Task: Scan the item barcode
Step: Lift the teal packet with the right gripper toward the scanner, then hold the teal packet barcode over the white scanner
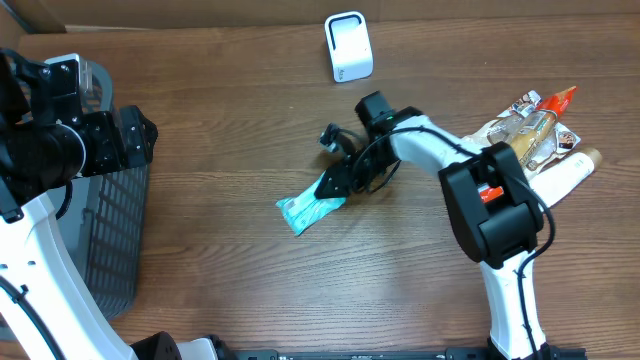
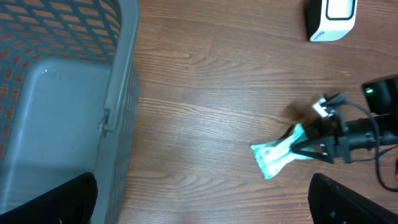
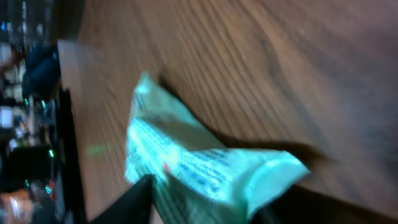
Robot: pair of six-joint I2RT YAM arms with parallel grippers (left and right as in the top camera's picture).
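A teal snack packet (image 1: 308,210) lies on the wooden table near its middle. My right gripper (image 1: 335,185) is closing on the packet's right end. In the right wrist view the packet (image 3: 199,168) fills the space between the two dark fingers of that gripper (image 3: 199,208); its print is blurred and I can make out no barcode. A white scanner (image 1: 348,46) stands at the table's far edge, also seen in the left wrist view (image 2: 331,18). My left gripper (image 2: 202,205) hangs open and empty by the basket.
A grey mesh basket (image 1: 110,230) stands at the left edge (image 2: 118,93). A pile of other items (image 1: 540,135), among them a bottle with an orange cap and a cream tube, lies at the right.
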